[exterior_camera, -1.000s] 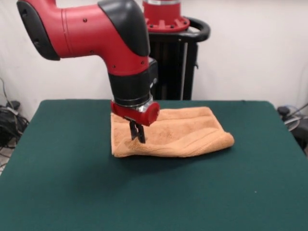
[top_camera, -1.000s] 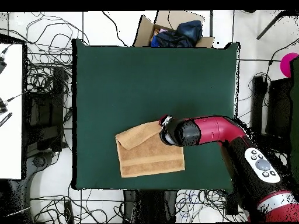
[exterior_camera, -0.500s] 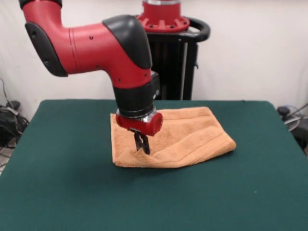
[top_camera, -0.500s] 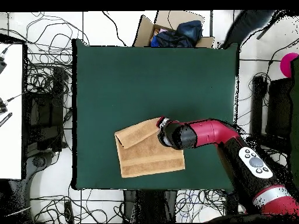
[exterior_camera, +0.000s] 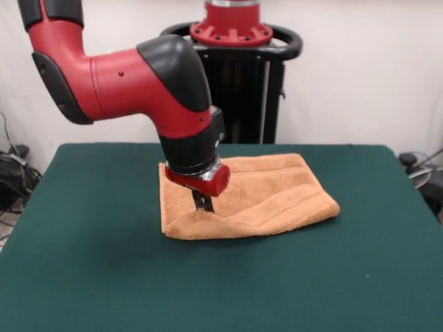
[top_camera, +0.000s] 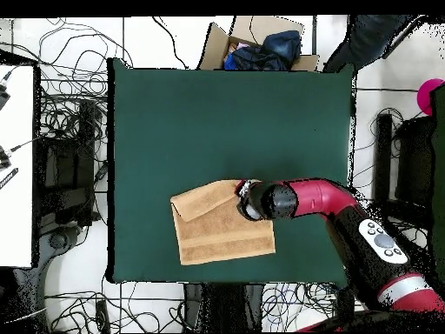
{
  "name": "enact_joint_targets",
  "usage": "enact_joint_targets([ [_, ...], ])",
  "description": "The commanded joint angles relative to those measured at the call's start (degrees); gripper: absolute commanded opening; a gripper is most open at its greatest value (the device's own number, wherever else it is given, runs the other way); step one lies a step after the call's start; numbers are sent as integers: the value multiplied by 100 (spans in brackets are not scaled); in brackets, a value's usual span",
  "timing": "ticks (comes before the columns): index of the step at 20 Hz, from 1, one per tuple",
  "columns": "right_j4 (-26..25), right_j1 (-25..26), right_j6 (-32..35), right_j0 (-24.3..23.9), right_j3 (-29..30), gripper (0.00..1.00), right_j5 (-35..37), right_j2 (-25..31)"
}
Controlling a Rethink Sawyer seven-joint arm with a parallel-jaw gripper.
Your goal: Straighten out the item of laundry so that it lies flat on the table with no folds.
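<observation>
The item of laundry [exterior_camera: 277, 194] is an orange-tan towel lying folded over itself on the green table [exterior_camera: 104, 277]. A rounded fold runs along its near right edge. My gripper [exterior_camera: 203, 206] points down onto the towel's near left part. Its dark fingers are close together and pressed into the cloth, shut on a pinch of it. In the overhead view the towel [top_camera: 217, 235] shows a flap doubled over at its upper left corner. There the red wrist [top_camera: 258, 200] hides the fingers at the towel's upper right corner.
A cardboard box [top_camera: 261, 48] holding dark blue cloth stands just past the table's top edge [top_camera: 217, 63]. Beside it at the upper right is a dark sleeve-like shape [top_camera: 374, 35]. Cables litter the floor around the table.
The gripper drew the towel's near edge a little toward the front of the table, then sank lower into the cloth. A dark shape came in at the overhead view's upper right.
</observation>
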Motion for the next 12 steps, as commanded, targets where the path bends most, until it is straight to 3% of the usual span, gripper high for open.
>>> enact_joint_targets([
  [1,764,98,-2627,128,-995,0,2895,512],
  [8,1191,233,-3043,535,-2192,0,5124,442],
  [12,1286,326,-3194,578,-2453,0,5268,452],
])
